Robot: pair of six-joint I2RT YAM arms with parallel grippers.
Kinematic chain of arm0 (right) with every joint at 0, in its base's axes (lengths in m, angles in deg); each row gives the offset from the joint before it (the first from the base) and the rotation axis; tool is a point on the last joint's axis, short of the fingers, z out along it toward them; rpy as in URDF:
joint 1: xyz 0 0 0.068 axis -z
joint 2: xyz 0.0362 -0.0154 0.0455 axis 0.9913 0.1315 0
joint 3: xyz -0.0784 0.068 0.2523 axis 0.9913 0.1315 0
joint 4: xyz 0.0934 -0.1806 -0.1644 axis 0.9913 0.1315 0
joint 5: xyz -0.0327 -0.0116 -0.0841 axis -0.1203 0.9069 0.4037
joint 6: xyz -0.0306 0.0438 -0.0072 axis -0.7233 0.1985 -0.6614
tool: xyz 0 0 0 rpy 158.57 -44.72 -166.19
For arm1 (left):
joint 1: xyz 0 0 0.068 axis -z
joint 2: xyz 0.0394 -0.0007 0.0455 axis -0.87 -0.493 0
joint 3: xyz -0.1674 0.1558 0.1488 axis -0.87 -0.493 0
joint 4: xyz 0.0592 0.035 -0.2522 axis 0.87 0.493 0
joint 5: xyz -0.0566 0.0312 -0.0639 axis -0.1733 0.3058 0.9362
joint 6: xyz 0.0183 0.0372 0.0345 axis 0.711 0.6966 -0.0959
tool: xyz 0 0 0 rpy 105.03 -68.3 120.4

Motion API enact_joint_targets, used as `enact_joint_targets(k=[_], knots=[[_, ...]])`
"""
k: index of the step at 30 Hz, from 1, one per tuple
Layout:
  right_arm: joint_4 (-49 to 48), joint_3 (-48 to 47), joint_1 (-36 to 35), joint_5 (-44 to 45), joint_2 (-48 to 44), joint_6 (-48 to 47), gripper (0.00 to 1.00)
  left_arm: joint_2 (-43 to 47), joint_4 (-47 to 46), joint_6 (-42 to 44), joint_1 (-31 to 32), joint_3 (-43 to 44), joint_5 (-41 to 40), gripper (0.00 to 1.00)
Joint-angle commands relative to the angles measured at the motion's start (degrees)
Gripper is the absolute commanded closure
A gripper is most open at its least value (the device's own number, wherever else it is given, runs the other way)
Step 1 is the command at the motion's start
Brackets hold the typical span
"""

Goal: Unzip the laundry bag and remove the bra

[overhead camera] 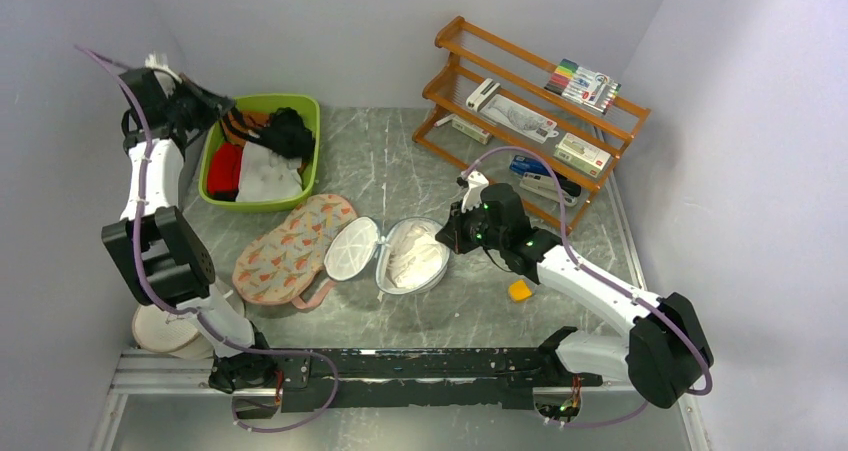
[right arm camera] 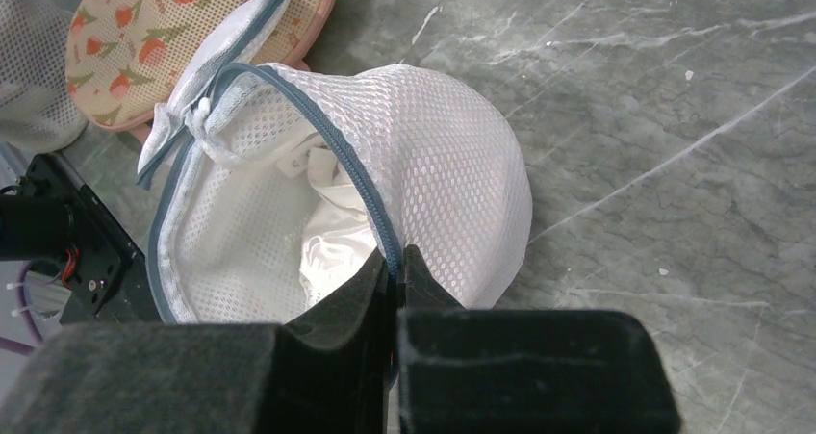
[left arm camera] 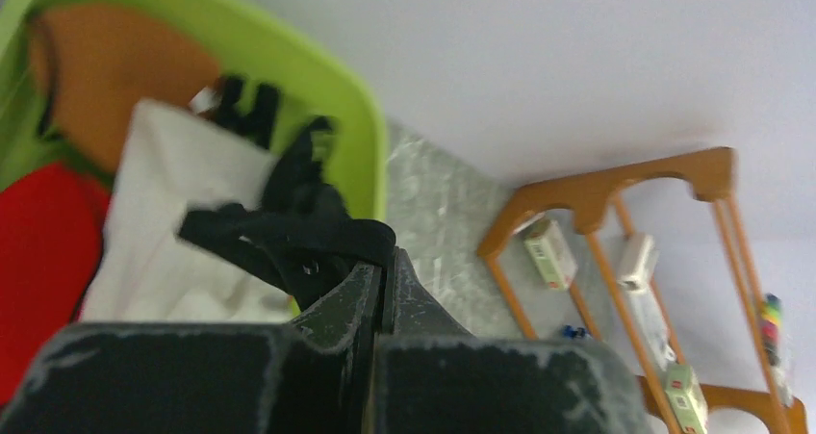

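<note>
The grey marbled desk [overhead camera: 400,161] carries everything. At its far right stands a wooden rack [left arm camera: 616,177]; the small boxes and pens on its shelves are too small to read. At the far left sits a green bin [overhead camera: 312,141] of clothes, with white, red and orange cloth showing. Its near end is cut off in the left wrist view.

A floral pad [overhead camera: 290,251] with pink edging lies mid-desk, just beside the laundry bag [overhead camera: 412,256]. The bag lies open, its two mesh bowls side by side, the left one overlapping the pad. A crumpled white garment shows inside the right bowl, and its bottom is hidden by the right end effector [right arm camera: 396,261], whose fingers are pressed together on the dark zipper rim.

The bra [left arm camera: 298,227] is out of the bag. It hangs as a crumpled black bunch over the bin's white cloth, pinched by the left end effector [left arm camera: 383,266]. From above, the black fabric shows as a distinct bunch in the bin, beside the white cloth.

A small yellow object [overhead camera: 519,290] lies beside the right forearm, too small to identify.
</note>
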State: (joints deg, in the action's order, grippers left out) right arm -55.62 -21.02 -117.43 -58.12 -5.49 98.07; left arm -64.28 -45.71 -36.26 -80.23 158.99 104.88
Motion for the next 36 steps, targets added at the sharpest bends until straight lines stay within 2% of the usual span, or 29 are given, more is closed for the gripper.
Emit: enact_joint_targets(k=[1,6,10,14,16,18,26,31,36], knots=[[-0.23,-1.89,0.17,-0.14,0.62,0.22,1.00,-1.54,-1.74,3.37,-2.65,-6.78,1.98,0.93],[0.33,-1.94,0.17,0.52,1.62,0.83,1.00,-3.84,-0.01,6.85,-2.73,-10.00,2.50,0.93],[0.34,-1.91,0.14,0.87,2.48,1.20,1.00,-3.69,1.72,8.70,-2.72,-9.50,1.25,0.92],[0.84,-2.50,0.15,0.56,2.91,1.13,1.00,-4.27,5.89,10.66,-3.19,-7.03,-0.68,0.87],[1.58,-2.78,0.10,1.71,2.57,0.47,1.00,-3.19,6.81,11.77,-3.22,-6.89,-2.25,0.82],[1.37,-2.56,0.11,2.92,1.78,-0.02,1.00,-1.00,5.64,12.15,-3.17,-8.16,-4.30,0.71],[0.89,-2.72,0.17,2.37,1.10,1.04,1.00,7.37,6.05,13.64,-3.18,-10.75,-16.16,0.49],[0.41,-2.29,0.07,2.16,-0.20,2.02,1.00,10.47,4.37,13.77,-2.22,-11.84,-14.07,0.38],[0.84,-1.86,0.04,3.16,-1.34,2.82,1.00,11.83,0.99,11.59,2.98,-14.19,-8.47,0.27]])
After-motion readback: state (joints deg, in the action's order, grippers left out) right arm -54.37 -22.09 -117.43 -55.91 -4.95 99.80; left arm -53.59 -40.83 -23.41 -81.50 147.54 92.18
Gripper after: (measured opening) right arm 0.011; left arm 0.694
